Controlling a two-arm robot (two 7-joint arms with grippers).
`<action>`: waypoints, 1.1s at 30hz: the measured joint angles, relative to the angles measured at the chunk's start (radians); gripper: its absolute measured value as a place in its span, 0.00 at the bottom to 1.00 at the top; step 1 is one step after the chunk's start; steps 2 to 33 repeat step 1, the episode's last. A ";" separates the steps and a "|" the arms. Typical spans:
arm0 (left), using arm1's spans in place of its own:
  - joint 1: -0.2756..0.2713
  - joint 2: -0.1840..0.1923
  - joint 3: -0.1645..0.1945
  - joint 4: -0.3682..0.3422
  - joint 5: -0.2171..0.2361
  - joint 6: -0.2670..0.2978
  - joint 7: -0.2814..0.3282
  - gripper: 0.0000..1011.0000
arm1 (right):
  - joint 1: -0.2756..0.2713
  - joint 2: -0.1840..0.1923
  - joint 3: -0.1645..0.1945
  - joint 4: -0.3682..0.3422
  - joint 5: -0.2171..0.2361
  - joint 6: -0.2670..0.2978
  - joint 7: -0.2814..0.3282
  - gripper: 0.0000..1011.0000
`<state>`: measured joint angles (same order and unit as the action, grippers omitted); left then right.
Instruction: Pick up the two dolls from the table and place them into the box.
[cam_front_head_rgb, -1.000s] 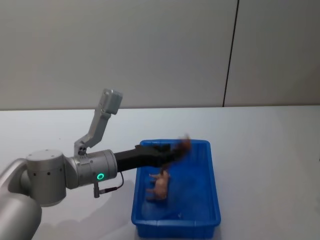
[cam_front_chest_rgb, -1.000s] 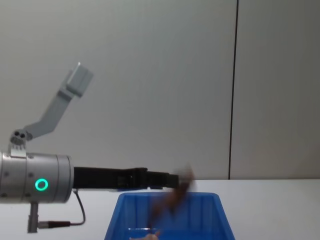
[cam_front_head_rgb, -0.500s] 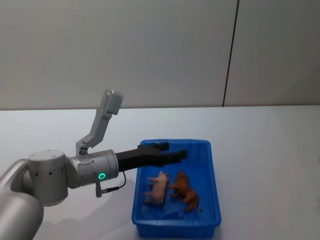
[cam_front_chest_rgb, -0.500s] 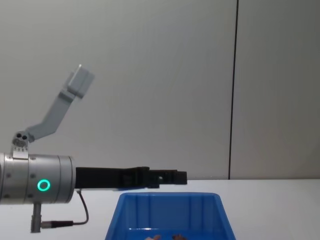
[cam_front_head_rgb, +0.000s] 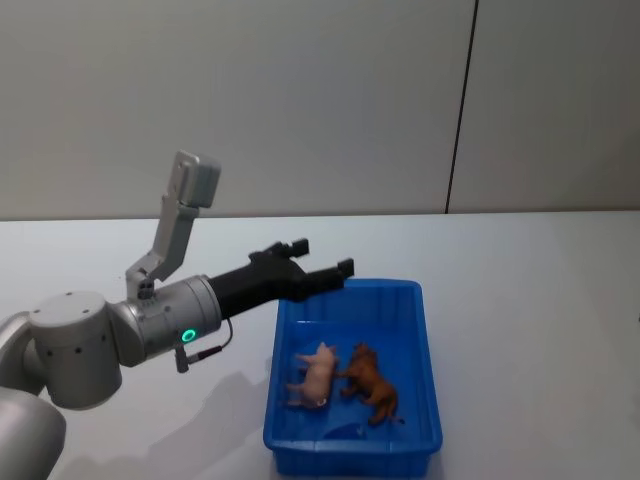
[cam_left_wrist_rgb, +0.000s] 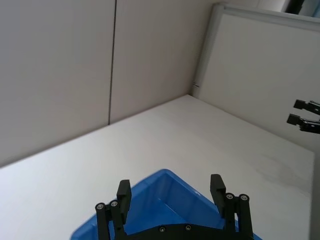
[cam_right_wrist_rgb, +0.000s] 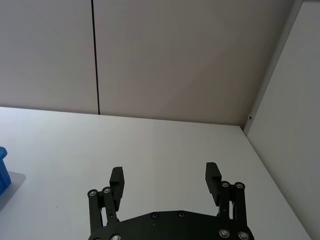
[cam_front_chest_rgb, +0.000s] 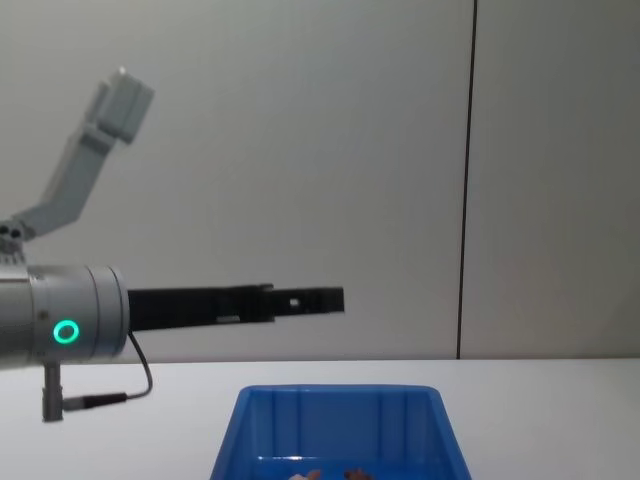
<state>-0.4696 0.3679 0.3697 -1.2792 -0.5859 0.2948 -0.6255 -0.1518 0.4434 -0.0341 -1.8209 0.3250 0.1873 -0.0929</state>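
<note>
A: Where are the dolls?
B: Both in the box (cam_front_head_rgb: 432, 395), lying on its floor side by side and touching. Pale doll (cam_front_head_rgb: 316, 373) toward the robot's left, brown doll (cam_front_head_rgb: 370, 381) toward its right. Box sits on the table (cam_front_head_rgb: 540, 320).

A: Left arm pose?
B: Stretched forward from the left edge, forearm roughly level in the chest view, angled slightly up in the head view. Left claw (cam_front_head_rgb: 322, 262) hangs above the box's far-left corner, clear of the rim. Fingers (cam_left_wrist_rgb: 123, 191) spread apart, nothing between them.

A: Right arm?
B: Right claw (cam_right_wrist_rgb: 165, 176) is off over bare table, with a sliver of blue box at the edge of its wrist view. Also released, empty. In the left wrist view it shows far off by the wall.
</note>
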 joint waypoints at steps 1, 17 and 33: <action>0.005 0.004 -0.002 -0.013 0.003 -0.016 0.018 0.99 | 0.000 0.000 0.000 0.000 0.000 0.000 0.000 0.99; 0.005 0.004 -0.002 -0.013 0.003 -0.016 0.018 0.99 | 0.000 0.000 0.000 0.000 0.000 0.000 0.000 0.99; 0.005 0.004 -0.002 -0.013 0.003 -0.016 0.018 0.99 | 0.000 0.000 0.000 0.000 0.000 0.000 0.000 0.99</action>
